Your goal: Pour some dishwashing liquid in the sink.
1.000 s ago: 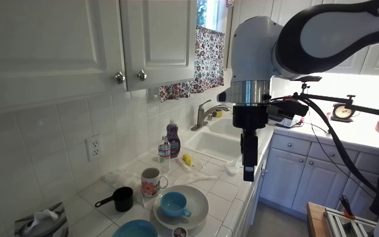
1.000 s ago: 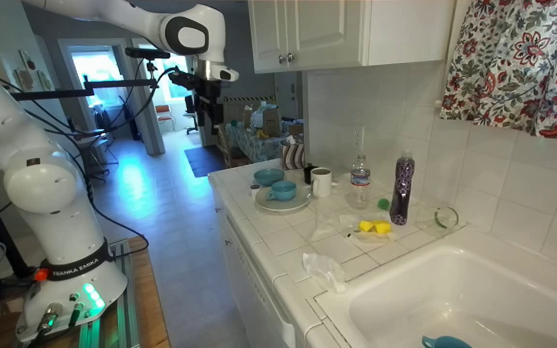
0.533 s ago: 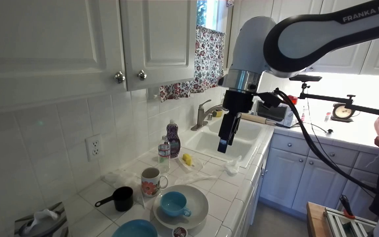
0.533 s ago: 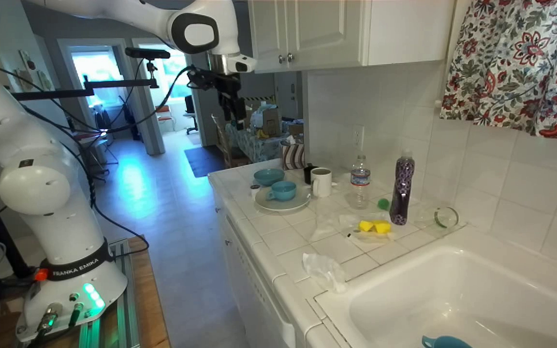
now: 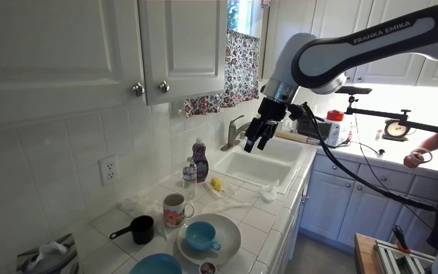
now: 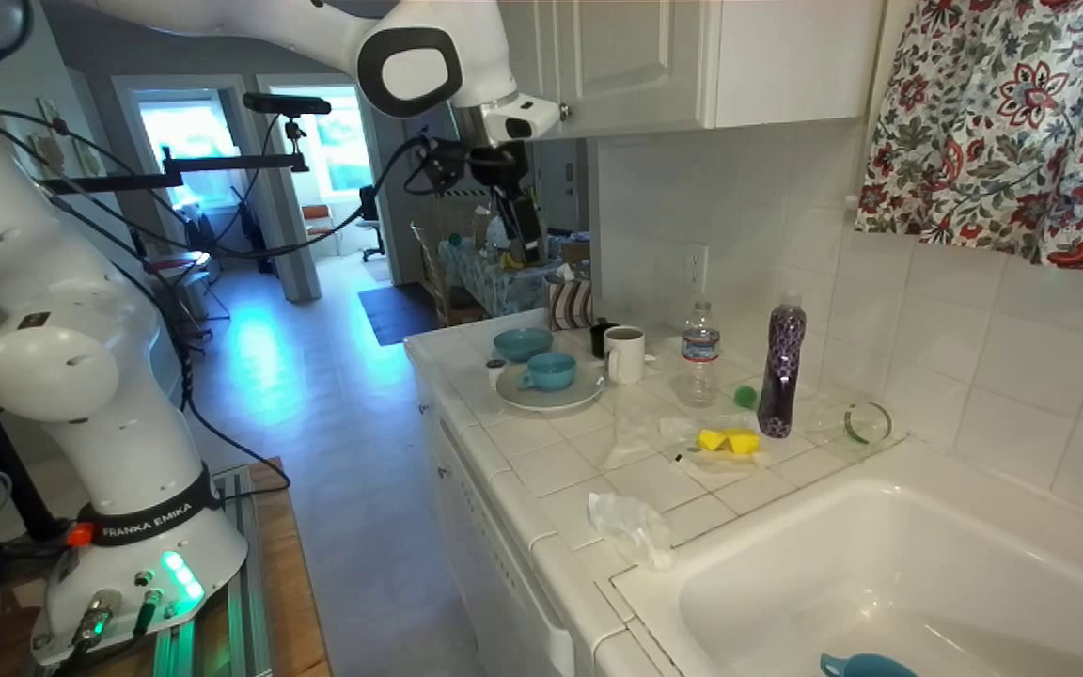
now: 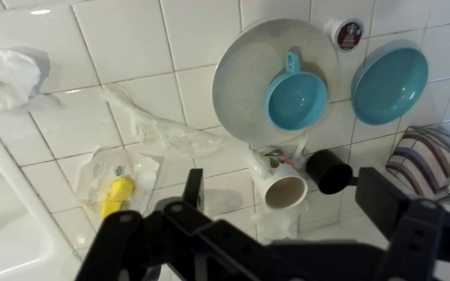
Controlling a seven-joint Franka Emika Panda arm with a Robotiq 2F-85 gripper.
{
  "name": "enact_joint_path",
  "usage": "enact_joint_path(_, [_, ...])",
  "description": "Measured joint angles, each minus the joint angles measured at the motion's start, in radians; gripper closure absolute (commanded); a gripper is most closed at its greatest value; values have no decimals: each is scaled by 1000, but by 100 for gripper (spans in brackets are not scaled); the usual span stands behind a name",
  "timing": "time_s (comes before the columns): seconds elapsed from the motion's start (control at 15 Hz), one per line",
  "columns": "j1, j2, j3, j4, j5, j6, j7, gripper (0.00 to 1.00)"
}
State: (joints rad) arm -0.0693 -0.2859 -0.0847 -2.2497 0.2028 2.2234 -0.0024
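The dishwashing liquid, a slim dark purple bottle with a pale cap, stands upright on the counter by the tiled wall in both exterior views (image 5: 200,161) (image 6: 781,367). It cannot be made out in the wrist view. The white sink (image 5: 249,167) lies beside it, with its faucet (image 5: 234,133). The sink also shows in an exterior view (image 6: 786,545) and at the wrist view's left edge (image 7: 10,230). My gripper (image 5: 254,147) is high above the counter, tilted, apart from the bottle. In the wrist view its jaws (image 7: 279,175) stand wide apart with nothing between them.
A clear water bottle (image 6: 699,353) stands beside the purple bottle. Yellow sponges (image 6: 729,440), a flowered mug (image 5: 174,211), a black cup (image 5: 143,230), a plate with a blue cup (image 5: 200,236), and crumpled plastic (image 6: 631,527) lie on the counter. A cabinet (image 6: 635,66) hangs above.
My gripper has moved toward the tiled wall and tilted, with its fingertips now pointing more toward the wall. The bottle and the dishes have not moved. A person's hand at the side has shifted.
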Motion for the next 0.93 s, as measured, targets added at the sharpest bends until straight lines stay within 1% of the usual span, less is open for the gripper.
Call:
enact_joint_path(0.2, [-26,33,-58,8,-20,4,-82,0])
enact_joint_path(0.33, [-46,64,-94,27,-50,-15,-144,0])
enact_joint_path(0.53, [-73,128,-138,102,-94,-143,-237,0])
enact_joint_path(0.67, [-84,170,-151,160,-95,-203,-269,0])
enact_joint_path(0.93, [-84,200,-150,194,-95,-222,-273,0])
